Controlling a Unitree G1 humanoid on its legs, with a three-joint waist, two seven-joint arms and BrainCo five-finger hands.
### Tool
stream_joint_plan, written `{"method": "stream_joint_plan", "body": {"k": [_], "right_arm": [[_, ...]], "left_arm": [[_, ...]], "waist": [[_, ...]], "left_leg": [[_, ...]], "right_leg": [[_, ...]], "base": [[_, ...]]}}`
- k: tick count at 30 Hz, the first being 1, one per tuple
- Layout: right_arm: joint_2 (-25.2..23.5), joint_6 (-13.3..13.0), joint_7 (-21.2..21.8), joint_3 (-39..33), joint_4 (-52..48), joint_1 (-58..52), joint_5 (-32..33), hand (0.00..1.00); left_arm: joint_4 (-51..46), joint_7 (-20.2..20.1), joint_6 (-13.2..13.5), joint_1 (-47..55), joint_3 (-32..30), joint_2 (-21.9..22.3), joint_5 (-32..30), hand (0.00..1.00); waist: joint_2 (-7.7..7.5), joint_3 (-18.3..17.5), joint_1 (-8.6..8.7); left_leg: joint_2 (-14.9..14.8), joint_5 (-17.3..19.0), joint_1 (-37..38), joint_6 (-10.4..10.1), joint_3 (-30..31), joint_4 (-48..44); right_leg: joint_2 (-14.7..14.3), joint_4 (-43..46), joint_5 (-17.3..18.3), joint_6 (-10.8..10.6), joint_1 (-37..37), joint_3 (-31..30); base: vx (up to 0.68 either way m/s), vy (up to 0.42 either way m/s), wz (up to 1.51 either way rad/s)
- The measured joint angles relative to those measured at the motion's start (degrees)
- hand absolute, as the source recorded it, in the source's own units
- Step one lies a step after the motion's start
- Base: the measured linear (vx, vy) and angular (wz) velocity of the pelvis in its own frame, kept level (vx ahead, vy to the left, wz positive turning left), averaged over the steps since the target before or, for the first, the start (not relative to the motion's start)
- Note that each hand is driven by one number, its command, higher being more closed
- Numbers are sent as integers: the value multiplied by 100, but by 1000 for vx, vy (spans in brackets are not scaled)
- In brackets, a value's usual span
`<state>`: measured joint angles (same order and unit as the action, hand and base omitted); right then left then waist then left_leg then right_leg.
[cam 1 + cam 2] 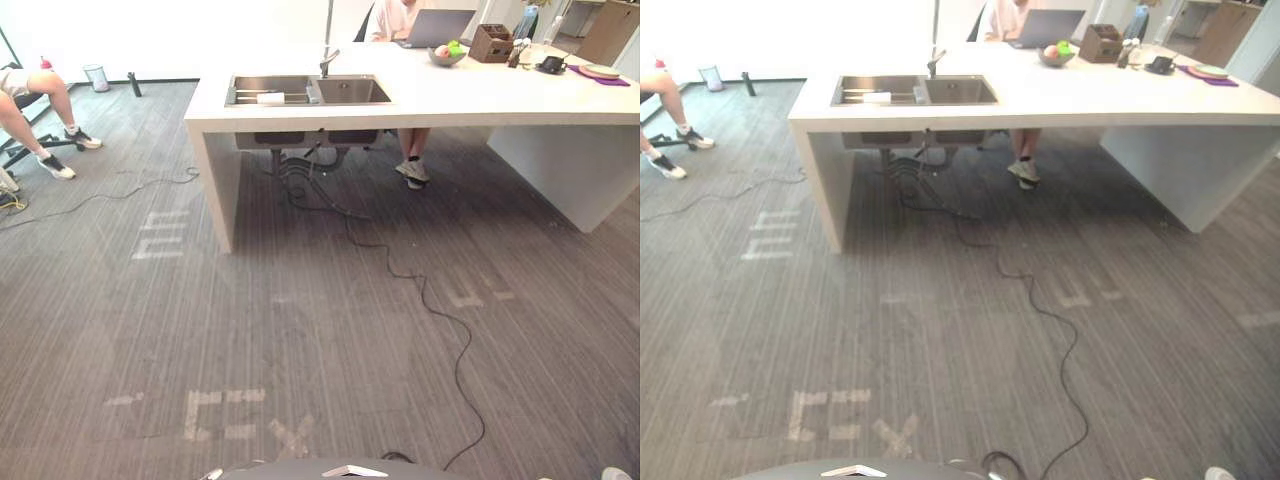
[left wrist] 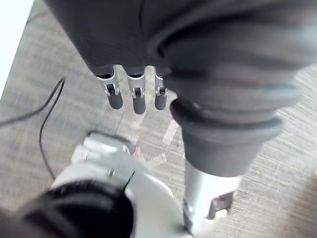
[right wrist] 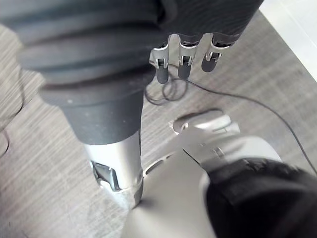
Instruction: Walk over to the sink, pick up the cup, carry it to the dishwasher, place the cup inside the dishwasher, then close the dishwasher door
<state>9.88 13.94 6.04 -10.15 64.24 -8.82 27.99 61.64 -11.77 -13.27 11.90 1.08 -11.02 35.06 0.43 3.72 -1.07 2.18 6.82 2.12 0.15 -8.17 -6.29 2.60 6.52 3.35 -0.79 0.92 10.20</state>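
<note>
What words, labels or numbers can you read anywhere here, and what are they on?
Nothing can be read for certain.
The white floor markings: letter-like, too worn to read.
The brown box on the counter: any print too small.

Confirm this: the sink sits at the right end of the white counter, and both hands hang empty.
One thing is wrong: the sink sits at the left end of the white counter, as the left eye view shows. The left hand and right hand do hang empty.
</note>
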Motion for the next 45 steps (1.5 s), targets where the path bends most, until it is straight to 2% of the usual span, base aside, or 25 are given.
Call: {"method": "stream_joint_plan", "body": {"k": [1, 3, 6, 9, 13, 18, 20, 23, 28, 31, 35, 38, 42, 45], "right_arm": [[-50, 30, 89, -38, 97, -6, 91, 0], [-71, 12, 228, -228, 222, 6, 81, 0], [-76, -75, 359, -232, 220, 50, -19, 0], [-82, -178, 375, -229, 206, 172, -121, 0], [-96, -298, 380, -177, 194, 357, 20, 0], [-218, -322, 351, -93, 11, 540, 311, 0], [-219, -342, 340, -81, -21, 491, 319, 0], [-219, -293, 323, -76, -26, 494, 307, 0], [-218, -265, 326, -85, -36, 508, 144, 0], [-230, -162, 87, -86, -27, 497, 514, 0], [-241, -116, -12, -154, 10, 480, 814, 0], [-263, -123, -21, -233, 88, 499, 819, 0], [-315, -117, -31, -367, 221, 568, 834, 0], [-335, -112, -31, -366, 222, 568, 889, 0]], "left_arm": [[28, -168, -111, -3, -1, 97, 131, 0], [53, -366, -129, -26, -39, 159, 194, 0], [95, -363, -140, -45, -38, 158, 205, 0], [196, -355, -124, -42, 76, 99, 644, 0], [189, -272, -115, -42, 150, 32, 992, 0], [38, 25, -210, -47, 130, 109, 840, 0], [-15, 24, -247, -49, 125, 106, 550, 0], [-31, 16, -187, -117, 124, 104, -56, 0], [-5, 48, -106, -193, 130, 104, -707, 0], [98, 198, -80, -208, 130, 104, -580, 0], [223, 303, -97, -206, 119, 102, -234, 0], [321, 343, -299, -200, -76, 118, 130, 0], [324, 248, -425, -195, -323, 124, 195, 0], [327, 124, -406, -195, -340, 108, 193, 0]], "waist": [[-8, -8, 27], [47, 63, 38], [43, 127, 22], [34, 129, 32], [-2, 203, 23], [23, 246, -20], [3, 263, -53], [-29, 312, -59], [-26, 340, -54], [-32, 342, -57], [-46, 349, -54], [-70, 357, -53], [-145, 423, -63], [-158, 435, -60]], "left_leg": [[-44, -103, 25, -31, -193, 209], [-61, -288, 156, -30, -301, 465], [-68, -392, 404, 3, -325, 721], [-89, -444, 509, 25, -342, 793], [-103, -516, 616, -60, -345, 945], [-105, -528, 686, -66, -317, 973], [-105, -578, 719, -70, -296, 1063], [-103, -621, 720, -20, -283, 1076], [-94, -648, 686, 24, -284, 1110], [-92, -654, 670, 35, -280, 1113], [-84, -647, 643, 50, -280, 1114], [-73, -654, 610, 72, -282, 1113], [-71, -660, 689, 82, -298, 1112], [-73, -647, 724, 61, -317, 1112]], "right_leg": [[5, -206, -108, -22, 44, 58], [-19, -525, -248, -50, 231, 142], [-83, -796, -323, -51, 453, 163], [-132, -966, -370, -74, 546, 176], [-163, -1112, -407, -119, 693, 314], [-167, -1105, -380, -158, 778, 368], [-167, -1062, -357, -190, 792, 413], [-162, -1013, -349, -189, 775, 440], [-158, -985, -321, -146, 699, 444], [-158, -1030, -332, -131, 707, 454], [-158, -1082, -357, -118, 706, 456], [-159, -1112, -390, -96, 706, 458], [-161, -1111, -397, -99, 755, 457], [-162, -1112, -392, -107, 790, 447]], "base": [[17, -2, 17], [40, 12, 17], [67, -4, -2], [93, -38, -3], [30, -41, 6], [-26, -22, 6], [-73, -21, 11], [-83, -8, 5], [-86, -7, -1], [-46, 0, 1], [-8, 1, 0], [31, 3, 0], [44, 5, 0], [0, 0, 0]]}}
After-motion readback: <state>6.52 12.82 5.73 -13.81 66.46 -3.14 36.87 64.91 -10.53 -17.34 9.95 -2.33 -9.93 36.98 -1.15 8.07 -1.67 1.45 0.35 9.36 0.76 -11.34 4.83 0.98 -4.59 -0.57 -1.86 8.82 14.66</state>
